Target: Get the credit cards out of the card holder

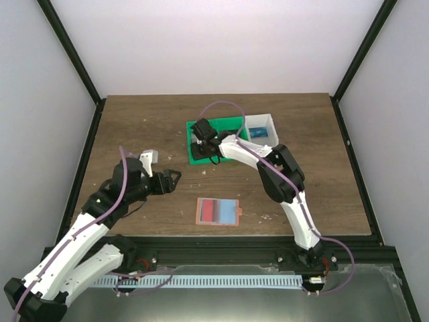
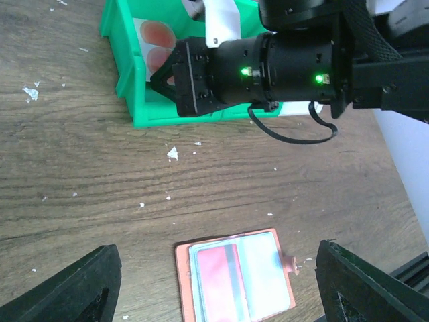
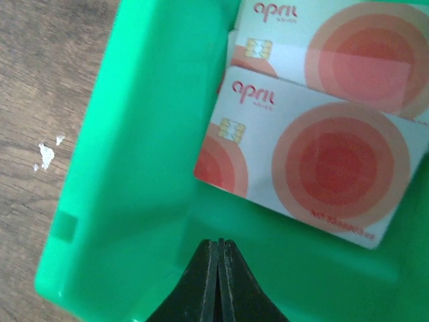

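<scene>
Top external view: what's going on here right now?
The right gripper, shut and empty, points into the green bin, just short of the credit cards that lie overlapped there. The card holder lies open on the table near the arms, with something red showing in its pocket. The left gripper hangs open to the left of it, holding nothing.

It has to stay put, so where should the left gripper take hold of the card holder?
Probably the salmon rim on its left edge, coming from above: the card holder lies open and flat on the table, and that edge faces the left gripper.
</scene>
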Controlling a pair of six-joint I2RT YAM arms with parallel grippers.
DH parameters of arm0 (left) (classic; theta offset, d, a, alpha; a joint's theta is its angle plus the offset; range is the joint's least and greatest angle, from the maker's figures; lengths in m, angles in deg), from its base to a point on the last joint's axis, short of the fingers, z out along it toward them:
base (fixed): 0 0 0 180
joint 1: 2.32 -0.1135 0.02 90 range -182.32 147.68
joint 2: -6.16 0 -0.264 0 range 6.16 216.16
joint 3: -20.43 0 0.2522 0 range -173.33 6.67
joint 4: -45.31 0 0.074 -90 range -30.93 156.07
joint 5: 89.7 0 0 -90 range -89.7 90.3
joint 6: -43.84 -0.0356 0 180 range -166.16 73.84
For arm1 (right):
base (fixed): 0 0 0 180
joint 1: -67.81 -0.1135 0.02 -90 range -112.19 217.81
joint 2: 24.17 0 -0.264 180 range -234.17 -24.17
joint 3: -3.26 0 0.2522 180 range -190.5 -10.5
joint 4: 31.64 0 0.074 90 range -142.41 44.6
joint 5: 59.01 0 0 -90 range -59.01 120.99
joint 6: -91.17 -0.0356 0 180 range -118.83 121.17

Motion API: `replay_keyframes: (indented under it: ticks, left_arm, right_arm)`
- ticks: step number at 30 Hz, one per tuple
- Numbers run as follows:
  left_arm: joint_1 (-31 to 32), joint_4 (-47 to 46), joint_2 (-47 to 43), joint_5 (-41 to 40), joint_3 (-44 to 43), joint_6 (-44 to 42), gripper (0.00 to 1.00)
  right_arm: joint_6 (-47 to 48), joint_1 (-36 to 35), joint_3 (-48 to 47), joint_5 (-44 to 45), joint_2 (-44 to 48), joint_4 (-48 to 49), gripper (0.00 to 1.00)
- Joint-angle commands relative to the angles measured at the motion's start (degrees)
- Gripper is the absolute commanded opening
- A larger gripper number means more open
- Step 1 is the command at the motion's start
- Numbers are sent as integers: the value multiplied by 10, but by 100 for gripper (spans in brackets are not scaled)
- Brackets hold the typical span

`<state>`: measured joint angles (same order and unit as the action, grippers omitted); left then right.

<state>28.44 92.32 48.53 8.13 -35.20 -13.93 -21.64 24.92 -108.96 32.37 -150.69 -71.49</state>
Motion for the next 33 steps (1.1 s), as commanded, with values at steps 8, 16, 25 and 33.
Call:
replay_keyframes:
  ticks: [8,16,25,33]
  left_arm:
    - [-3,7,-12,7,0,-8,83]
    - [-3,4,-5,7,3,-8,83]
    - [-3,3,-2,6,5,-7,83]
    - [-3,3,-6,1,5,-6,83]
  right_arm:
    - [69,19,-131,-29,-81,-102,1]
    - [74,28,-143,4,-89,-94,1]
    - [103,34,-137,50,-81,-30,0]
    - [113,37,-124,21,-56,-9,1]
